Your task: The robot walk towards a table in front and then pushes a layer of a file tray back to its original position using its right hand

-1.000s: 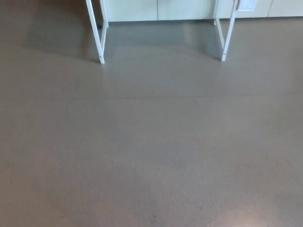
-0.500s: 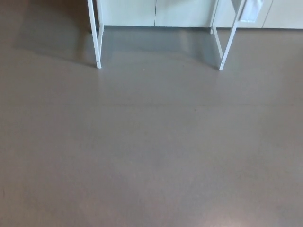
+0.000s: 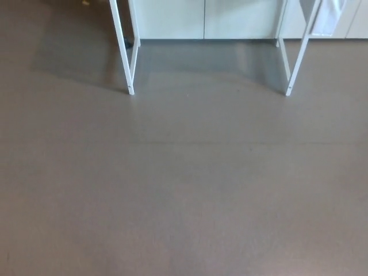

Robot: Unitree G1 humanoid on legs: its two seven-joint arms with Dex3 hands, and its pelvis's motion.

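Observation:
Only the white legs of a table show at the top of the head view: a left leg (image 3: 123, 49) and a right leg (image 3: 299, 54). The tabletop and the file tray are out of frame. Neither of my hands appears in the picture. A white cloth or sheet (image 3: 328, 17) hangs by the right leg at the top right.
Grey-brown floor (image 3: 184, 184) fills most of the view. Pale cabinet fronts (image 3: 204, 18) run along the wall behind the table legs. The table's shadow lies on the floor under and left of the legs.
The whole picture has shifted: the table legs sit lower and further right in the frame than before, and look a little larger. The camera has moved closer.

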